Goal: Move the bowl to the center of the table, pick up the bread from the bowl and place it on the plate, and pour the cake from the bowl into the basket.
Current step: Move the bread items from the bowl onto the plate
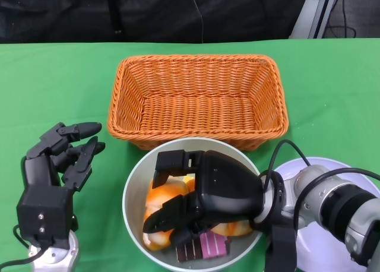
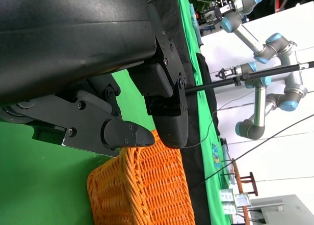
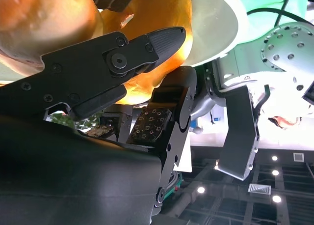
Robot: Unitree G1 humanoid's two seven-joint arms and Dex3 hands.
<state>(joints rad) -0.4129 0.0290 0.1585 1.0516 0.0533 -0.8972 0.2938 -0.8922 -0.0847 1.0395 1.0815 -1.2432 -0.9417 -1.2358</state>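
table cover point(image 1: 332, 88): plain bright green, no pattern
basket point(image 1: 198, 100): orange wicker, woven ribbed pattern, braided rim
bowl point(image 1: 138, 186): pale grey-white, plain, shaded greyer inside the rim
bread point(image 1: 163, 198): golden orange with paler cream patches; glossy orange-yellow in the right wrist view
cake point(image 1: 205, 245): striped, dark brown beside pink
plate point(image 1: 335, 248): white with a faint lilac tint
right hand point(image 1: 202, 198): glossy black shell, black fingers point(image 3: 147, 48); one pad with a grid of small dots
left hand point(image 1: 56, 165): matte black, small silver screws
forearms point(image 1: 341, 206): silver with black bands and black cables
backdrop at the table's far edge point(image 1: 59, 13): black cloth
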